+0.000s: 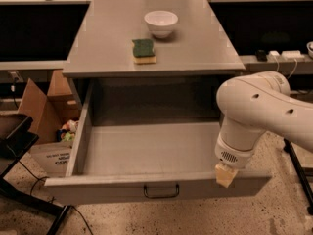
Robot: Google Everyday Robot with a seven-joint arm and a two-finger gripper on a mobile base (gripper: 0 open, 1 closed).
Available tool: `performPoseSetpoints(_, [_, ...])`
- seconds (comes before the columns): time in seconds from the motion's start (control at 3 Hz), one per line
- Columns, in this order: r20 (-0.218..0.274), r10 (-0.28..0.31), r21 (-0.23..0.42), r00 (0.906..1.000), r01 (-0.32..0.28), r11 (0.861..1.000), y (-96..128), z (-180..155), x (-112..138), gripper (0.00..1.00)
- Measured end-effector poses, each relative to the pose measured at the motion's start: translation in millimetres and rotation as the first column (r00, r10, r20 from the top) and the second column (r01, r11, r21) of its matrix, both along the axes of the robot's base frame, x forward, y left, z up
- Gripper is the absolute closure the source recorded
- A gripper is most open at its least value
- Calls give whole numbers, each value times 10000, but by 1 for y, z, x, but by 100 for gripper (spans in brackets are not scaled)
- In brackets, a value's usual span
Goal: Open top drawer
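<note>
Top drawer (146,151) is standing pulled well out of the grey cabinet, its deep box lying open to view. The gripper (225,175) is hanging at the right part of the drawer's front edge, its cream tip touching or just above the rim; whether it is spread or closed is not showing. The white arm (259,106) is reaching in from the right. The dark handle (161,192) is sitting at the centre of the front panel, left of the gripper. On the cabinet top (195,43), a green sponge (144,51) is lying near a white bowl (161,23). A cardboard box (41,106) is standing at the left.
</note>
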State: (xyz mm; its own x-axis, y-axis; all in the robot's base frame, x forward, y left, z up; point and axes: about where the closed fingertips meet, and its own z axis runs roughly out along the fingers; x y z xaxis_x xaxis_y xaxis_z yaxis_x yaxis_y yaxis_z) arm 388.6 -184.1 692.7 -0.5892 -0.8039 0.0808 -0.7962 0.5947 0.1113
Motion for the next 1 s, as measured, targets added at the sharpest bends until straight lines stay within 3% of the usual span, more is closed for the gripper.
performPoseSetpoints(0.33, [0, 0, 0, 10000, 0, 10000, 0, 0, 0, 96])
performPoseSetpoints(0.67, [0, 0, 0, 10000, 0, 10000, 0, 0, 0, 26])
performPoseSetpoints(1.0, [0, 0, 0, 10000, 0, 10000, 0, 0, 0, 7])
